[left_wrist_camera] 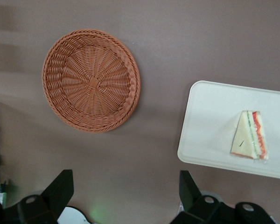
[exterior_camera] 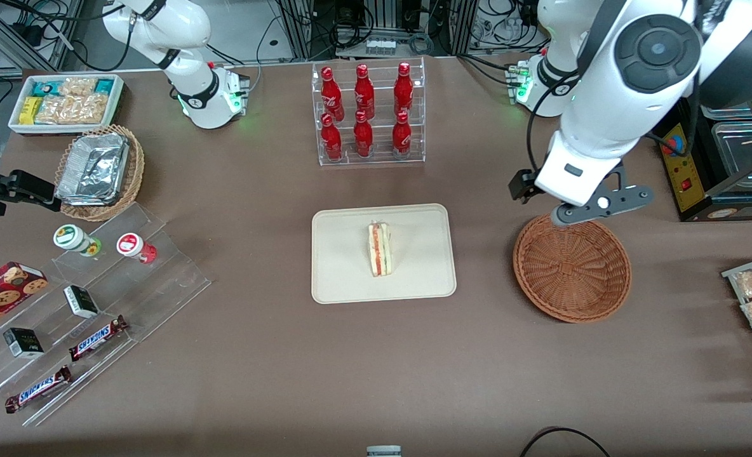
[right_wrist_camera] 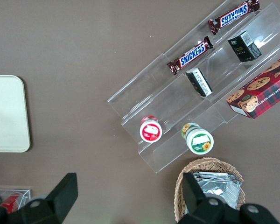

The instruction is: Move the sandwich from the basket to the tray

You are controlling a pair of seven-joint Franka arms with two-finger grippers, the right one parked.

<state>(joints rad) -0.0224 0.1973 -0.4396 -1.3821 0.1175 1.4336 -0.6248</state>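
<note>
The fingers (left_wrist_camera: 60, 189) stand wide apart with nothing between them, raised well above the counter (exterior_camera: 287, 368). Just below them sits the basket (exterior_camera: 571, 268), holding nothing. Well apart from the fingers, toward the parked arm's end, the sandwich (exterior_camera: 380, 248) lies on the tray (exterior_camera: 344, 279). The placing is already done.

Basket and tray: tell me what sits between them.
Nothing: only bare brown table between the basket and the tray, as the left wrist view shows. The sandwich lies on the tray; the gripper hangs open above the table.
</note>
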